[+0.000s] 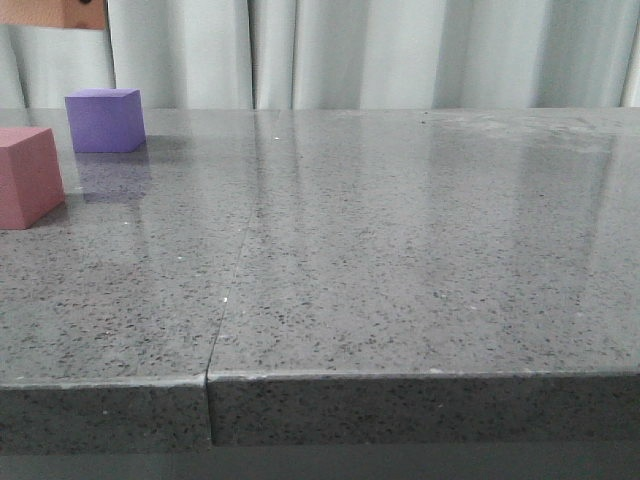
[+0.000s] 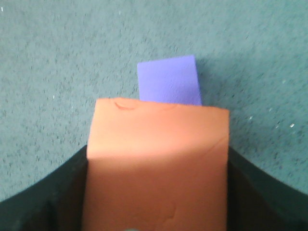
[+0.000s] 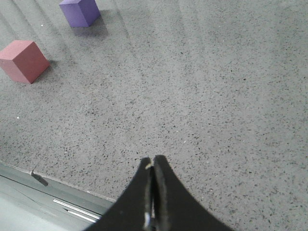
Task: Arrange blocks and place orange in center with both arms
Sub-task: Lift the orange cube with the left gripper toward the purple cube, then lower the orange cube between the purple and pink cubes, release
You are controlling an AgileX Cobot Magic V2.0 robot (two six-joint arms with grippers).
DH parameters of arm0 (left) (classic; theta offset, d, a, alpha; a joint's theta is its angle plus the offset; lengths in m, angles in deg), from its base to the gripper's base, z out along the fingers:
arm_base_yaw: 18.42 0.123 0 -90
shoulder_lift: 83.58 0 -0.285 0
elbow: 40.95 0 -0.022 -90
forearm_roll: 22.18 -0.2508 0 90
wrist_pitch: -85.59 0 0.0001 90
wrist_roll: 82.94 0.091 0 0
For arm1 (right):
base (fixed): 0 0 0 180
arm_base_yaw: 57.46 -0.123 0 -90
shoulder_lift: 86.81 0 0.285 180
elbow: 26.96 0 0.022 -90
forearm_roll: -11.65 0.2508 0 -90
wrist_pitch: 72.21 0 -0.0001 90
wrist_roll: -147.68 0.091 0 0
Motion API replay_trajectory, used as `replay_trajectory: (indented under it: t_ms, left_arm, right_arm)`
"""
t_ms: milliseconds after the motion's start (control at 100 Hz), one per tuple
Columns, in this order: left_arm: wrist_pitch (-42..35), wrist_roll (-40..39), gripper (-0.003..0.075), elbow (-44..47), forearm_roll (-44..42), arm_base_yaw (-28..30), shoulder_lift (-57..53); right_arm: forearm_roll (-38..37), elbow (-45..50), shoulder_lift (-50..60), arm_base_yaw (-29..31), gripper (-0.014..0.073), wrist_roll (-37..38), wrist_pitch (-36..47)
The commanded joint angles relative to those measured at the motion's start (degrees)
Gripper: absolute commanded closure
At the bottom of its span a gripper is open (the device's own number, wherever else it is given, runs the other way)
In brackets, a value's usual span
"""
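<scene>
My left gripper [image 2: 156,202] is shut on the orange block [image 2: 156,163], which fills the space between its black fingers and hangs above the table. In the front view the orange block [image 1: 52,13] shows at the top left corner, lifted high. The purple cube [image 1: 105,120] stands on the table at the far left, right below it, and shows beyond the orange block in the left wrist view [image 2: 169,81]. The pink cube [image 1: 27,177] sits at the left edge, nearer the front. My right gripper [image 3: 153,161] is shut and empty over bare table near the front edge; the purple cube [image 3: 80,12] and pink cube [image 3: 24,61] lie far from it.
The grey speckled table [image 1: 400,260] has a seam running from the back to its front edge [image 1: 210,380]. A pale curtain [image 1: 400,50] hangs behind the table. The table's front edge and a metal rail [image 3: 57,199] show in the right wrist view.
</scene>
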Motion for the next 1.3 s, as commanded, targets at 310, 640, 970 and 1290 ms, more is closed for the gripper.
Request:
replay_trajectory:
  t_ms: [310, 640, 970, 1290]
  left_arm:
    - [-9.35, -4.73, 0.0407, 10.31, 1.65, 0.53, -4.55]
    - [-14.24, -6.58, 0.0407, 16.95, 1.78, 0.75, -4.55]
    - [-20.40, -8.40, 0.0407, 22.66, 0.89, 0.75, -4.55]
    - [-20.85, -10.78, 0.0407, 24.04, -1.71, 0.85, -4.55]
  right_arm:
    - [-0.43, -1.41, -0.29, -0.13, 0.0663, -0.71, 3.97]
    - [-0.43, -1.41, -0.29, -0.13, 0.0663, -0.71, 3.97]
    - [-0.43, -1.41, -0.29, -0.13, 0.0663, -0.71, 3.97]
    - [-0.43, -1.41, -0.29, -0.13, 0.0663, -0.71, 3.97]
